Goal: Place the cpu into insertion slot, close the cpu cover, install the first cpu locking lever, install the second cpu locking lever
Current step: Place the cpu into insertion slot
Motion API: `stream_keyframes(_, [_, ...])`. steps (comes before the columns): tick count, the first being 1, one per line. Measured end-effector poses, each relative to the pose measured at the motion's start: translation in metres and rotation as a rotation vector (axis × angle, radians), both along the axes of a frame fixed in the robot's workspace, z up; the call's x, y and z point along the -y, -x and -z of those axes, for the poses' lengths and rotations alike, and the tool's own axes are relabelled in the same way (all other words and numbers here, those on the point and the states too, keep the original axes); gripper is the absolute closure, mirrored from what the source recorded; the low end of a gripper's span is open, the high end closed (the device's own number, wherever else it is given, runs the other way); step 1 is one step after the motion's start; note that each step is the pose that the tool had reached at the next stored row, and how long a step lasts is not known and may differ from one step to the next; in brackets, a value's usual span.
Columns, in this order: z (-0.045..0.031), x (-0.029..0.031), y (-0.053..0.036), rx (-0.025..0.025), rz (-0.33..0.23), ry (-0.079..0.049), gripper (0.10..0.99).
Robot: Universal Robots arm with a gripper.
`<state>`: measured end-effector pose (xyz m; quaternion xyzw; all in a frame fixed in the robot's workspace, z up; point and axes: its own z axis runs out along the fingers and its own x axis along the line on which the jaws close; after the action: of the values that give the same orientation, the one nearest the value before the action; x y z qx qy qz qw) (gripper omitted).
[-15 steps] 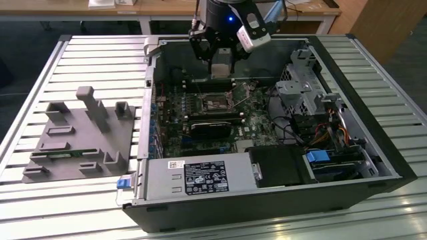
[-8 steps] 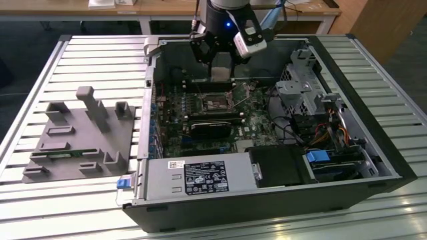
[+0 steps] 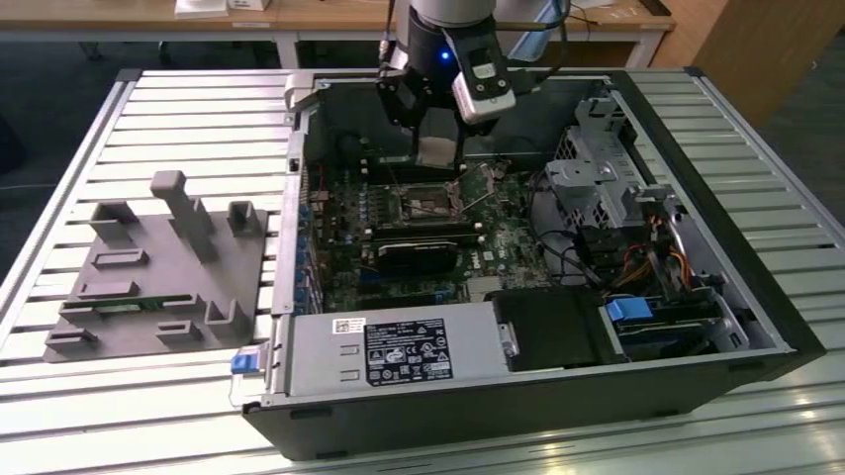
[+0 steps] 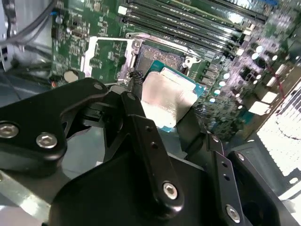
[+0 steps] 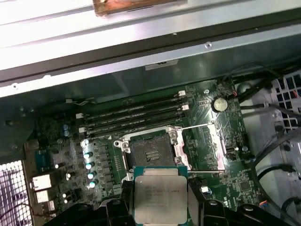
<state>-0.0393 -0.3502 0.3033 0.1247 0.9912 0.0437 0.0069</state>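
Grey fixture tray [image 3: 158, 272]; power supply [image 3: 386, 352]

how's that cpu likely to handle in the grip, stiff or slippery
Likely stiff: the cpu lies flat and unbent, held by its edges in the end effector. Its smooth metal lid looks slippery, so it may slide. It is thin, so probably light.

A: What colour is the cpu [image 5: 157, 195]?
B: Dull silver-grey on top, teal-green at the rim. The pincer [image 4: 165, 107] is black.
A: And the board?
B: The motherboard [image 5: 237, 136] is green; the insertion slot [image 5: 149, 154] has a silver frame round a dark grey field.
A: Outside the black computer case [image 3: 555, 411]?
B: A pale grey worktop [image 3: 172, 109] striped with slats, a grey fixture [image 3: 158, 262], a blue tab [image 3: 245, 362].
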Motion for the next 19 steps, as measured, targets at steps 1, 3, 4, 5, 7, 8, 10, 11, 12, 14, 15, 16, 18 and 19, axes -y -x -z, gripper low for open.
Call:
stream_keyframes(1, [0.0007,0.0000,0.0000,0.0000,0.018,0.000,0.545])
stream_keyframes(3, [0.0022,0.0000,0.0000,0.0000,0.054,0.000,0.545])
stream_keyframes(4, [0.0029,0.0000,0.0000,0.0000,0.072,0.000,0.545])
stream_keyframes(5, [0.0036,0.0000,0.0000,0.0000,0.090,0.000,0.545])
stream_keyframes(7, [0.0050,0.0000,0.0000,0.0000,0.126,0.000,0.545])
stream_keyframes(8, [0.0058,0.0000,0.0000,0.0000,0.145,0.000,0.545])
stream_keyframes(10, [0.0072,0.0000,0.0000,0.0000,0.181,0.000,0.545])
stream_keyframes(11, [0.0079,0.0000,0.0000,0.0000,0.199,0.000,0.545])
stream_keyframes(12, [0.0086,0.0000,0.0000,0.0000,0.217,0.000,0.545])
stream_keyframes(14, [0.0100,0.0000,0.0000,0.0000,0.254,0.000,0.545])
stream_keyframes(15, [0.0107,0.0000,0.0000,0.0000,0.272,0.000,0.545])
stream_keyframes(16, [0.0114,0.0000,0.0000,0.0000,0.290,0.000,0.545])
stream_keyframes(18, [0.0128,0.0000,0.0000,-0.0001,0.326,0.000,0.545])
stream_keyframes(19, [0.0135,0.0000,0.0000,0.0000,0.344,0.000,0.545])
